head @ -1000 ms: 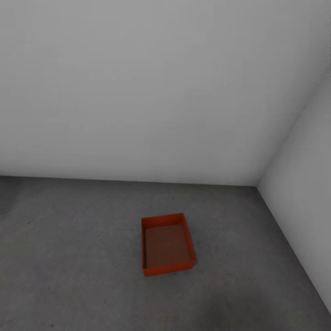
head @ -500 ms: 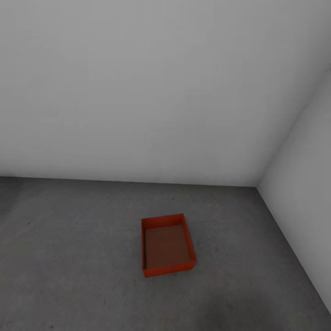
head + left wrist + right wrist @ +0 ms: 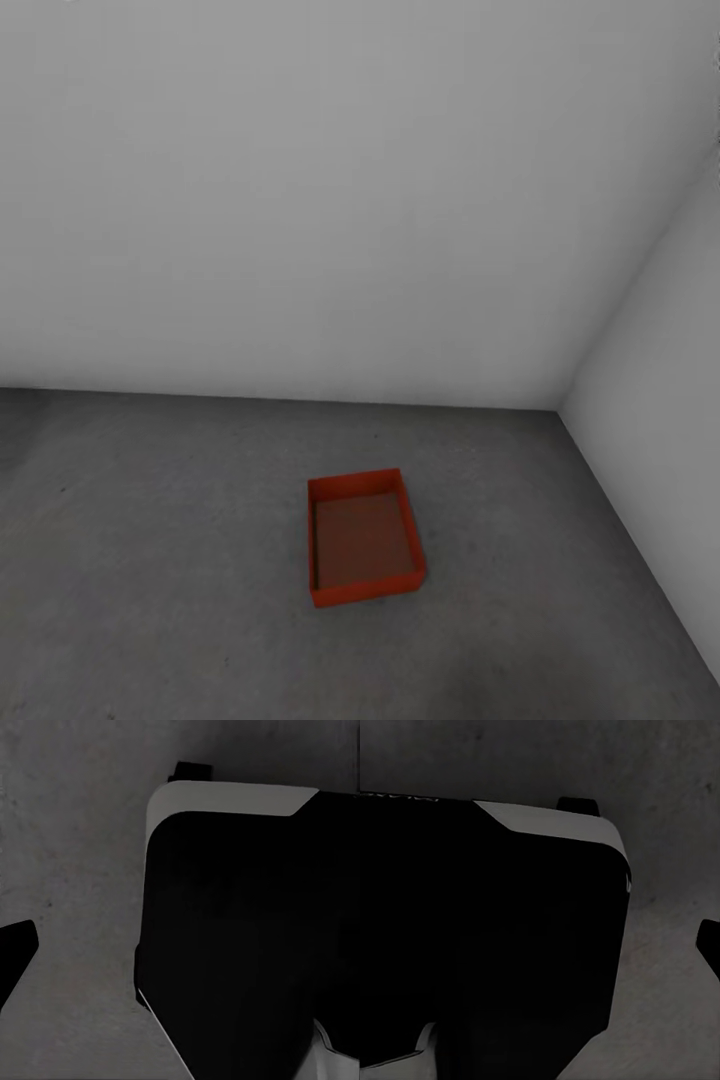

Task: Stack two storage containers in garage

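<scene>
Head view looks down into a corner of the floor (image 3: 150, 560); both wrist views face that concrete closely.

A: We can't read any text here, can we? The bin (image 3: 363, 538) has plain orange-red walls with no label or brand.

B: Nope, we see nothing on it. The walls (image 3: 330, 200) and floor (image 3: 150, 560) carry no signs or numbers. The dark robot body (image 3: 240, 937) in our wrist views shows no legible marking.
</scene>
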Controlling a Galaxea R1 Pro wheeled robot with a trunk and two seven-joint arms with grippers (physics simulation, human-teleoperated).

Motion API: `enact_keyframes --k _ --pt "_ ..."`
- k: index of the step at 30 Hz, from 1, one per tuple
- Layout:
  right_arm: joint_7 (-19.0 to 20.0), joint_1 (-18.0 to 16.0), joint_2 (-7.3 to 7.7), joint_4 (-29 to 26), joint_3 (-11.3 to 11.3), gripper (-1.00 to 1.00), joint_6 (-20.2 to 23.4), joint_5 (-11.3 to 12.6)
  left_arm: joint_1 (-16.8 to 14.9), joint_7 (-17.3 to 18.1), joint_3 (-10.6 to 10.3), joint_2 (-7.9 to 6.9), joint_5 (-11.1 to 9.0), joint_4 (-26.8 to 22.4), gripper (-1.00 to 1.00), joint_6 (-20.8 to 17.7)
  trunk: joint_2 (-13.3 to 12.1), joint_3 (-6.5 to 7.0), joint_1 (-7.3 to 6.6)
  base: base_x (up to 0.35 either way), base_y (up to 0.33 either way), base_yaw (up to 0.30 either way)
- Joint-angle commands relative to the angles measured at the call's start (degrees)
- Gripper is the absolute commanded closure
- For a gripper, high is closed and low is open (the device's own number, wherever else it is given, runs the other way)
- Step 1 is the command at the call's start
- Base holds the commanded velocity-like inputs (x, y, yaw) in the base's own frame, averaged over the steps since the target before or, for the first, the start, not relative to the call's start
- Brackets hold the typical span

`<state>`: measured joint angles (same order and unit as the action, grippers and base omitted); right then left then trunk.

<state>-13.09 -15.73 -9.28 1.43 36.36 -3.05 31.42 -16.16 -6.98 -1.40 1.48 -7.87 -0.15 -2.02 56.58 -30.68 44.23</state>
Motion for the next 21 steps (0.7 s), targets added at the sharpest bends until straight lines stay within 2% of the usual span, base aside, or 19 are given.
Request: enact_keyframes --k 1,8,21 --pt "-0.02 -0.01 -0.08 0.15 0.46 -1.00 -0.19 0.59 -0.02 -0.15 -0.18 0.01 -0.54 -0.02 -1.00 0.49 0.03 0.05 0.00 0.000 0.000 0.000" --pt "-0.02 1.79 -0.35 0.15 0.54 -1.00 -0.30 0.30 -0.01 -0.14 -0.18 -0.04 -0.57 -0.02 -1.00 2.58 0.03 0.68 0.00 0.000 0.000 0.000" --pt "0.00 2.11 -0.38 0.15 0.55 -1.00 -0.43 0.14 -0.01 -0.14 -0.18 0.16 -0.48 -0.02 -1.00 2.72 0.03 1.85 0.00 0.000 0.000 0.000"
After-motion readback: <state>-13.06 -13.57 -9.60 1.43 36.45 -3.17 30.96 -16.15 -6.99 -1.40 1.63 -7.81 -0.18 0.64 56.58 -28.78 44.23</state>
